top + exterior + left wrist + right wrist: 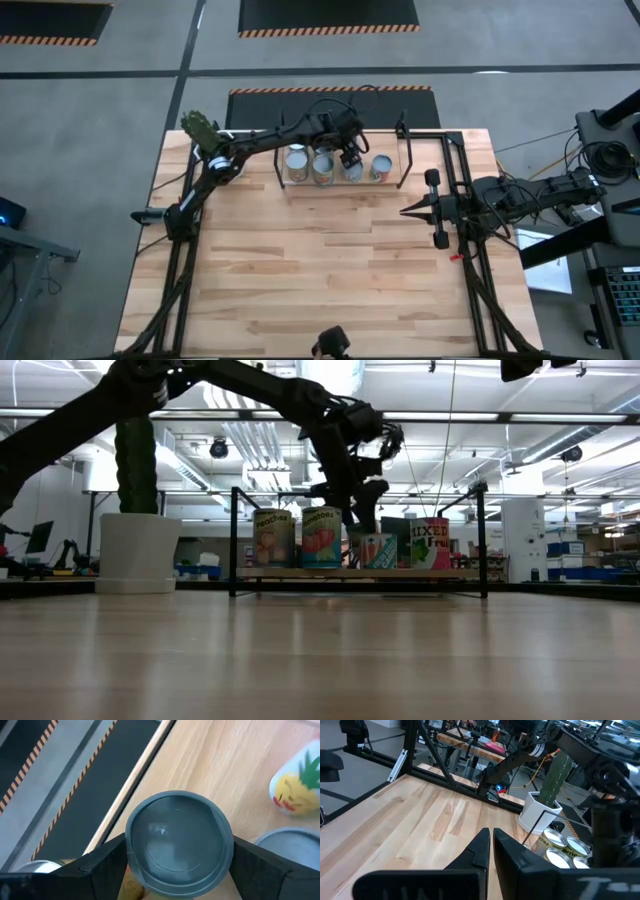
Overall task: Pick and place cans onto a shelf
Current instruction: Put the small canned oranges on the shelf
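The shelf (335,186) stands at the table's far side, a light board (300,572) between black uprights. Several cans stand on it in a row: a peaches can (273,538), a second can (321,537), a shorter can (378,550) and a Mixed Fruit can (430,543). My left gripper (350,156) is over the shorter can, whose grey top (177,840) fills the left wrist view, and is still part open. My right gripper (408,211) is shut and empty, right of the table's middle, and also shows in its own wrist view (491,842). My left gripper has the shorter can's upper side wall (131,851) between its two fingers, one finger (107,860) on each side. The fingers come from above, pointing down. The can stands upright with its bottom on the shelf board (378,567).
A white pot with a cactus (205,135) stands at the table's far left corner, left of the shelf. It also shows in the low view (138,550). The shelf's black uprights (483,540) rise above the cans. Bare wood lies from the shelf to the near edge (330,290).
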{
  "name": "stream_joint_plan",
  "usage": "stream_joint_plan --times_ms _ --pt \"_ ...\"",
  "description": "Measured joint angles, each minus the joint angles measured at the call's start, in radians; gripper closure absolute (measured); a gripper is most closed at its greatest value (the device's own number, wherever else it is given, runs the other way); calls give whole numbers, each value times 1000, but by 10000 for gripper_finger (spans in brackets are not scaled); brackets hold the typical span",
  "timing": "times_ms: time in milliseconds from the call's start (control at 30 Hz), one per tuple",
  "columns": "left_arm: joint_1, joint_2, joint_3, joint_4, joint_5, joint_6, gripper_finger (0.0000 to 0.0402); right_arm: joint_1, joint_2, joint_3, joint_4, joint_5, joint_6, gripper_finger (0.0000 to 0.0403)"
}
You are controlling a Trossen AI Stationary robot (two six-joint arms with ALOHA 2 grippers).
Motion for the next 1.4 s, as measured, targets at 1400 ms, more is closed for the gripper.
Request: stream_joint_plan --times_ms 1400 --pt "-344 -175 -77 226 12 194 72 0 0 0 -25 0 47 390"
